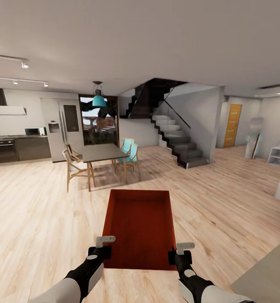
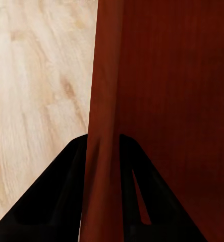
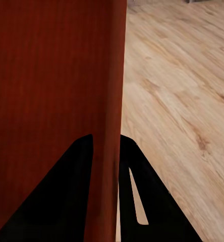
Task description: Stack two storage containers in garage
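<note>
Carry in progress. One storage container (image 1: 140, 227), orange-red and lidless, is held out level in front of the robot above the light wood plank floor (image 1: 224, 198). The left tool (image 1: 99, 251) is closed on its left wall, the right tool (image 1: 180, 255) on its right wall; each wrist view shows a thin wall pinched between dark fingers (image 2: 56, 201) (image 3: 66, 201).

Judgement: the garage is not in sight, so transit remains. Both grips should stay equal and the arms level, since a thin wall may twist or slip. The route should pass well apart from the dining table (image 1: 100, 152) and the stairs (image 1: 178, 143).

Markings: no brand, label or legible writing on the container or elsewhere.
</note>
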Tool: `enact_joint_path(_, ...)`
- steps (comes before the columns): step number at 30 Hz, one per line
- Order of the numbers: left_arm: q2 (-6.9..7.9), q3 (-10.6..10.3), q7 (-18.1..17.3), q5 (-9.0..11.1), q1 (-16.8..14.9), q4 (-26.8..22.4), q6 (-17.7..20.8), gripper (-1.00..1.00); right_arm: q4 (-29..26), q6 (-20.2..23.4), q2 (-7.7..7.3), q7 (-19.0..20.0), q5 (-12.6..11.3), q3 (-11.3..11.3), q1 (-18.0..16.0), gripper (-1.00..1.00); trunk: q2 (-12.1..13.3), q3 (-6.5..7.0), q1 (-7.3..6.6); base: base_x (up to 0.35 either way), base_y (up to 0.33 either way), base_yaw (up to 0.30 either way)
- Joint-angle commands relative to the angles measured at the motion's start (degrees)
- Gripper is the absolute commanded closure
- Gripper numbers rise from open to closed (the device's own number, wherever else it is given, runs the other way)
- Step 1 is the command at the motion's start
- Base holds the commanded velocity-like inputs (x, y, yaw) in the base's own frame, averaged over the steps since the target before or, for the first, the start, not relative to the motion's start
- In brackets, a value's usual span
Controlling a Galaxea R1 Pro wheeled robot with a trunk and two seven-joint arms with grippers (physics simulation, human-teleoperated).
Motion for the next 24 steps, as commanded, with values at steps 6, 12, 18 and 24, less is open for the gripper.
enact_joint_path(6, 0.0, 1.09, 3.31, -0.35, -0.02, 0.13, -0.16, 1.0, -0.31, -0.99, -0.03, 0.02, 0.63, -3.07, -0.08, 1.0, -0.07, -0.1, 0.05, 0.322, 0.0, 0.0)
enact_joint_path(12, 0.0, 1.09, 3.31, -0.35, -0.02, 0.13, -0.16, 1.0, -0.31, -0.99, 0.02, 0.02, 0.57, -3.07, -0.08, 1.0, -0.07, -0.1, 0.05, 0.322, 0.0, 0.0)
enact_joint_path(18, 0.0, 1.09, 3.31, -0.35, -0.02, 0.13, -0.16, 1.0, -0.31, -0.99, 0.04, 0.02, 0.62, -3.07, -0.08, 1.0, -0.07, -0.1, 0.05, 0.322, 0.0, 0.0)
enact_joint_path(24, 0.0, 1.06, 3.31, -0.35, -0.02, 0.13, -0.16, 1.0, -0.31, -0.99, 0.04, 0.02, 0.62, -3.07, -0.08, 1.0, -0.07, -0.1, 0.05, 0.322, 0.0, 0.0)
